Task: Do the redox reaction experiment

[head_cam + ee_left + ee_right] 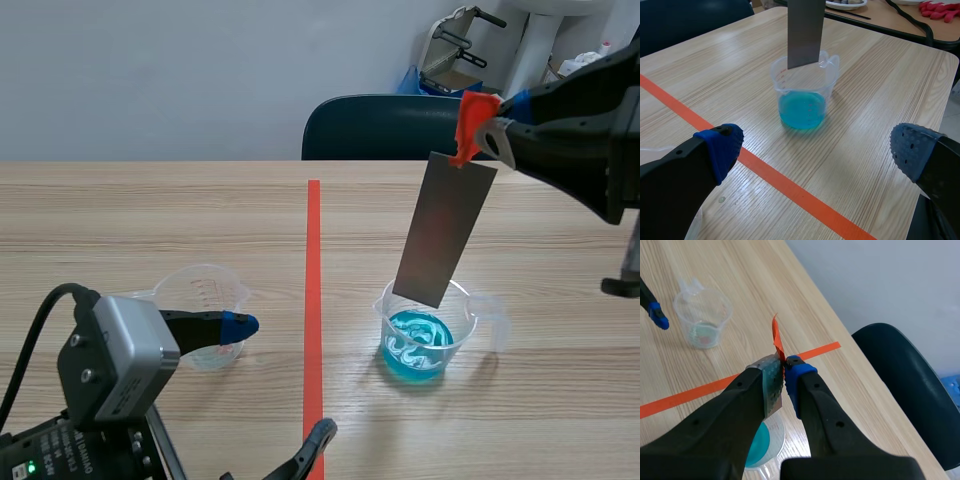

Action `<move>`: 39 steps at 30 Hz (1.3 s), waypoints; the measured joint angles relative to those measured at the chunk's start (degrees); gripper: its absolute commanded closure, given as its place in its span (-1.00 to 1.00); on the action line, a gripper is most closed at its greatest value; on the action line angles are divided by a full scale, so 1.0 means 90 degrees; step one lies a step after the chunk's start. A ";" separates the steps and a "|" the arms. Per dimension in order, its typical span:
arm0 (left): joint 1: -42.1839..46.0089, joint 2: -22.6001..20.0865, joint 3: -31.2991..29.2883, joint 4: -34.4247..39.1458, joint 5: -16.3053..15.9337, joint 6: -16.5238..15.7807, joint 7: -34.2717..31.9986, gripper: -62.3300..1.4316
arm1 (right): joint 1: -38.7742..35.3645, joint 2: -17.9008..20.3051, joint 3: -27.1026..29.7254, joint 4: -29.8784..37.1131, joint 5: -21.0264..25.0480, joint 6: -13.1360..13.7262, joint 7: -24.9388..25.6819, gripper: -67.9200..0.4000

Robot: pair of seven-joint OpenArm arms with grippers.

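The right pincer (478, 128) was raised over the right half of the table (150, 215), clamped on the orange tab (468, 122) at the top of a grey metal strip (443, 232). The strip hung from it almost upright, its long axis leaning a little so that the lower end sat nearer and further left than the tab. That lower edge was over the mouth of the clear cup of blue liquid (418, 338), about level with the rim and plainly above the liquid. I could not tell whether it had dipped just inside the rim. To my eye, what mattered for the next move was that the cup lay almost straight below the strip, so a plain lowering along the strip's length looked enough to wet it. The tilt might bring the edge against the cup's wall. The left pincer (280, 378) sat low at the near left with its fingers apart and nothing in them. One blue tip was just beside a second clear cup (207, 315), across the tape line (314, 300) and well apart from the blue one.
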 measured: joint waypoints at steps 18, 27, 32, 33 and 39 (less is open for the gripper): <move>0.0000 0.0015 0.0000 0.0000 0.0053 0.0002 0.0000 -1.00 | 0.0002 0.0000 0.0389 0.0384 0.0512 0.0000 -0.0770 0.96; 0.0000 0.0015 0.0000 0.0000 0.0053 0.0002 0.0000 -1.00 | 0.0002 0.0000 0.0389 0.0384 0.0512 0.0000 -0.0777 0.96; 0.0000 0.0015 0.0000 0.0000 0.0053 0.0002 0.0000 -1.00 | 0.0002 0.0000 0.0389 0.0384 0.0510 0.0000 -0.0865 0.96; 0.0000 0.0015 0.0000 0.0000 0.0053 0.0002 0.0000 -1.00 | 0.0002 0.0000 0.0389 0.0384 0.0510 0.0000 -0.0865 0.96; 0.0000 0.0015 0.0000 0.0000 0.0053 0.0002 0.0000 -1.00 | 0.0002 0.0000 0.0389 0.0384 0.0510 0.0000 -0.0865 0.96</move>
